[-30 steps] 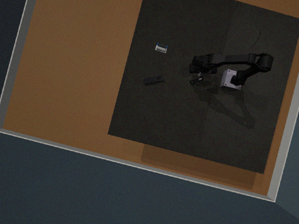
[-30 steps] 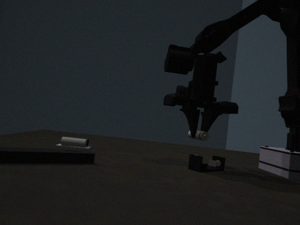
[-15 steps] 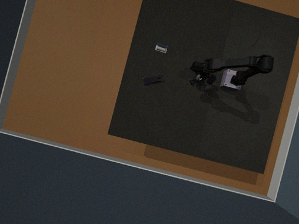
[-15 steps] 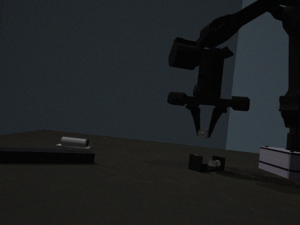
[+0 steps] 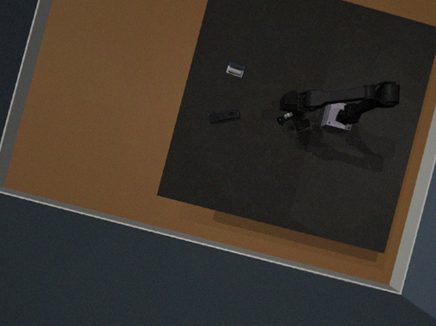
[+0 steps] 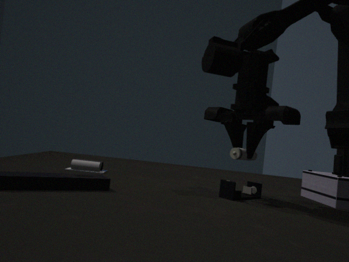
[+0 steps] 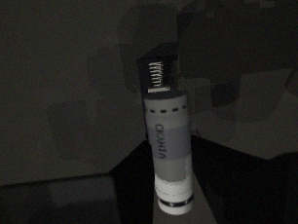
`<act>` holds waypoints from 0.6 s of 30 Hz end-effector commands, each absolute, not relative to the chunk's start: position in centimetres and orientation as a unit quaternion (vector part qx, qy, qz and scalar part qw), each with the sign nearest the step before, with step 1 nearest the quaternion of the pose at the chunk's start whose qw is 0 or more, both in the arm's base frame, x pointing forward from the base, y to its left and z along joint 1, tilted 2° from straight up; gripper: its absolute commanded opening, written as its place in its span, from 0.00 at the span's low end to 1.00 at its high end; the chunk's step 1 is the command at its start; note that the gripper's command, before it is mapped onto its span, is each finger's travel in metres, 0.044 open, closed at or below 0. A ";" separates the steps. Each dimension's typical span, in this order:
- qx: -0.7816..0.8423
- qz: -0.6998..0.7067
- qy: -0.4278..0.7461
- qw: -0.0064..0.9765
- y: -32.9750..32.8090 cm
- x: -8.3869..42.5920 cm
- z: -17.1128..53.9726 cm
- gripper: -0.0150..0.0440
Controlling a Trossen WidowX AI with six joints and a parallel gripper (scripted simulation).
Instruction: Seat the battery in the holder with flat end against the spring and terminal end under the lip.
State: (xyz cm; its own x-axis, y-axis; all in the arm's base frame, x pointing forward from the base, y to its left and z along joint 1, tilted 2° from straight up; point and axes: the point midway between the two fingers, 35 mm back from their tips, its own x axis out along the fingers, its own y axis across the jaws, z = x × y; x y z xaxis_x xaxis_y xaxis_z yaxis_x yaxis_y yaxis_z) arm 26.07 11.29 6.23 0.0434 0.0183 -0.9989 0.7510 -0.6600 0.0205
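Note:
My gripper [image 6: 243, 154] [image 7: 168, 144] is shut on the battery [image 6: 237, 153] [image 7: 171, 146], a pale cylinder held roughly level above the holder. The dark holder [image 6: 227, 189] [image 7: 142, 80] [image 5: 280, 120] stands on the mat, with a visible air gap under the battery in the exterior view. The battery's nubbed terminal end faces right there, and the holder's spring [image 7: 154, 75] is at the left side. In the wrist view the flat end points toward the spring, and the battery covers most of the holder. The lip cannot be made out clearly.
A long dark bar [image 5: 224, 116] [image 6: 54, 182] lies on the dark mat [image 5: 265, 172]. A whitish cylinder [image 5: 235, 70] [image 6: 86, 165] on a small blue-and-white base lies beyond it. The pale arm base [image 5: 330, 119] [image 6: 318, 185] stands to the right of the holder.

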 end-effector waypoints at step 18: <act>0.725 -0.556 0.316 0.255 11.8 26.6 2.8 0.38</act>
